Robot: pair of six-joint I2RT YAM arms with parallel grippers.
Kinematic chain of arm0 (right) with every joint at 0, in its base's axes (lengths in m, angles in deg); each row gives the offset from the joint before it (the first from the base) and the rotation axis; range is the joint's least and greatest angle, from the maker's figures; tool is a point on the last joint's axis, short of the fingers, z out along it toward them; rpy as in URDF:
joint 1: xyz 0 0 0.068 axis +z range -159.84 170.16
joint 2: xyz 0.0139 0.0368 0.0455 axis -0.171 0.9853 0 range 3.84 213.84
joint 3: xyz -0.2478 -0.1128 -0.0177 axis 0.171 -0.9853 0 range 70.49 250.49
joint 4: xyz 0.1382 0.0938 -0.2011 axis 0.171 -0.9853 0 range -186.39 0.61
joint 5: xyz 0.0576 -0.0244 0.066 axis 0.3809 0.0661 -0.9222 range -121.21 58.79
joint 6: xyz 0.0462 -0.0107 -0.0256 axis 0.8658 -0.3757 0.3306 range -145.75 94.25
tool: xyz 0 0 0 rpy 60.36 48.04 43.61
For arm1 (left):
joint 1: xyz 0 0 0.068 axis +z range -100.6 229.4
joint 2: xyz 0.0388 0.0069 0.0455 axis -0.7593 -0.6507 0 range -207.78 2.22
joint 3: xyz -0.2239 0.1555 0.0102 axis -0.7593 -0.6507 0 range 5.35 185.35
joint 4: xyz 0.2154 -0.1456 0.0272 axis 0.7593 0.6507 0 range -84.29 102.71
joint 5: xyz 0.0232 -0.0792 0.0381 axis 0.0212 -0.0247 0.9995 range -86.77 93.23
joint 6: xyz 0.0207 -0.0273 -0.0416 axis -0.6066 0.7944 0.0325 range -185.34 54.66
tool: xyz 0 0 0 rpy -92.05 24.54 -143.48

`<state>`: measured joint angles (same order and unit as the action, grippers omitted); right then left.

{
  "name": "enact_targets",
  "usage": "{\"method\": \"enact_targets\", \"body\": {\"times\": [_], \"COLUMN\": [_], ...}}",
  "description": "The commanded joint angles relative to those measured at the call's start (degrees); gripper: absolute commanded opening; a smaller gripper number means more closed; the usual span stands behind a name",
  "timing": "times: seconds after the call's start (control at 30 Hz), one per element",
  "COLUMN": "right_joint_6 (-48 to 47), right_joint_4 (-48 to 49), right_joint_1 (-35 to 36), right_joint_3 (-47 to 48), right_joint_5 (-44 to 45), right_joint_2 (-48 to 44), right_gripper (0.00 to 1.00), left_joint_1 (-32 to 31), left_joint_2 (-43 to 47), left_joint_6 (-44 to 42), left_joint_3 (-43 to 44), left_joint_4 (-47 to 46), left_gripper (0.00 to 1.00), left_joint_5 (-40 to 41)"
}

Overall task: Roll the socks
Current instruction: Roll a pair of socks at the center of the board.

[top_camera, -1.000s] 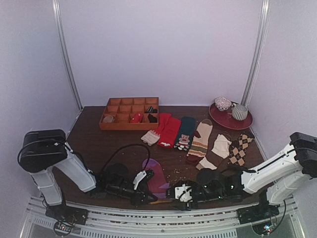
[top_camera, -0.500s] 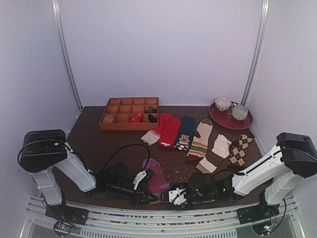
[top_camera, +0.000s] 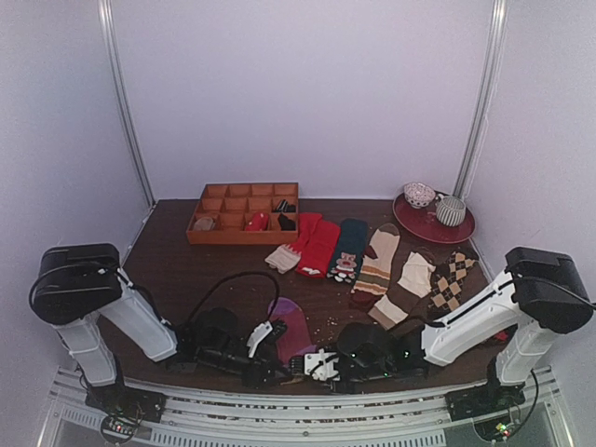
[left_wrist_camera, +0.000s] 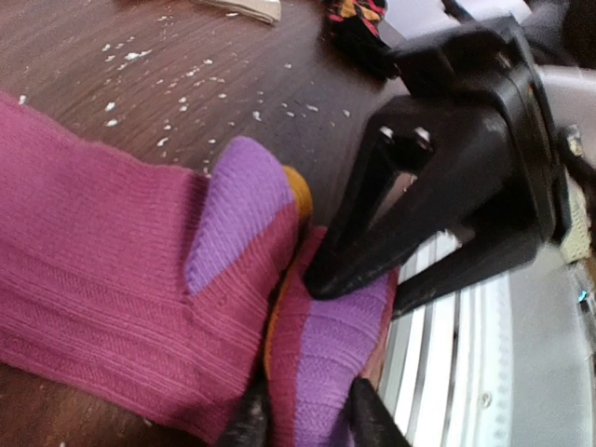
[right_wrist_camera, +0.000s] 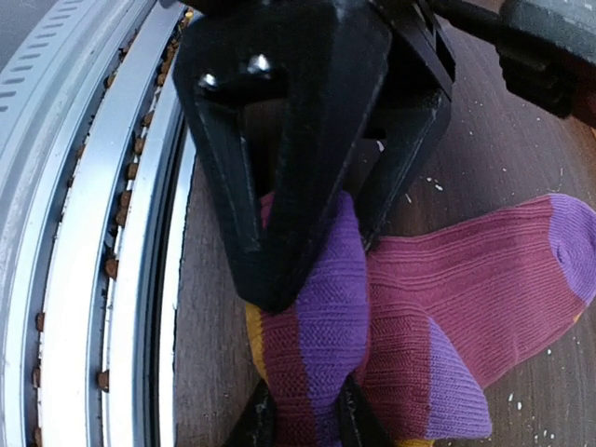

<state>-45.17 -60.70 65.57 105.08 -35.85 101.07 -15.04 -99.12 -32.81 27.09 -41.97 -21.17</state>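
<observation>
A purple-magenta sock (top_camera: 291, 326) with an orange-yellow cuff lies at the near table edge, its cuff end folded up into a bunch (left_wrist_camera: 340, 363). My left gripper (left_wrist_camera: 307, 424) stands slightly open, one finger on each side of the bunch, which is not squeezed. My right gripper (right_wrist_camera: 307, 424) is shut on the same bunch (right_wrist_camera: 321, 335), which narrows between its tips. The two grippers meet tip to tip: the right gripper (left_wrist_camera: 368, 293) faces the left wrist view, the left gripper (right_wrist_camera: 317, 261) the right wrist view. From above, the left gripper (top_camera: 279, 370) and right gripper (top_camera: 300, 365) nearly touch.
A row of other socks lies mid-table: red (top_camera: 318, 244), dark (top_camera: 349, 250), beige striped (top_camera: 377, 265), brown-beige (top_camera: 405, 284), argyle (top_camera: 452, 279). An orange compartment tray (top_camera: 244, 212) stands behind. A red plate (top_camera: 433, 228) with bowls sits back right. The metal rail (right_wrist_camera: 93, 233) runs beside the grippers.
My right arm slid left to meet the left gripper and its jaws closed on the folded cuff. The left jaws have widened from a tight pinch.
</observation>
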Motion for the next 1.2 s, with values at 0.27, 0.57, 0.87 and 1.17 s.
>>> {"method": "enact_targets", "body": {"times": [0.27, 0.57, 0.87, 1.17], "right_joint_6": [22.54, 30.88, 29.72, 29.53], "right_joint_4": [-24.5, -30.19, -32.78, -32.51], "right_joint_1": [-8.31, -15.53, -16.33, -16.9], "right_joint_3": [9.95, 14.48, 16.23, 16.11], "right_joint_5": [-27.71, -39.95, -40.73, -41.32], "right_joint_2": [9.65, 16.96, 19.32, 19.92], "right_gripper": [0.16, 0.16, 0.16, 0.16], "left_joint_1": [-2.65, -6.79, -6.83, -6.83], "left_joint_2": [27.33, 25.57, 11.8, 10.29], "left_joint_6": [-16.67, -28.14, -32.55, -33.69], "left_joint_3": [-9.91, -14.06, -10.92, -9.18], "left_joint_4": [15.33, -1.7, -9.44, -12.8], "left_gripper": [0.78, 0.84, 0.78, 0.75], "left_joint_5": [19.76, 23.2, 21.81, 22.49]}}
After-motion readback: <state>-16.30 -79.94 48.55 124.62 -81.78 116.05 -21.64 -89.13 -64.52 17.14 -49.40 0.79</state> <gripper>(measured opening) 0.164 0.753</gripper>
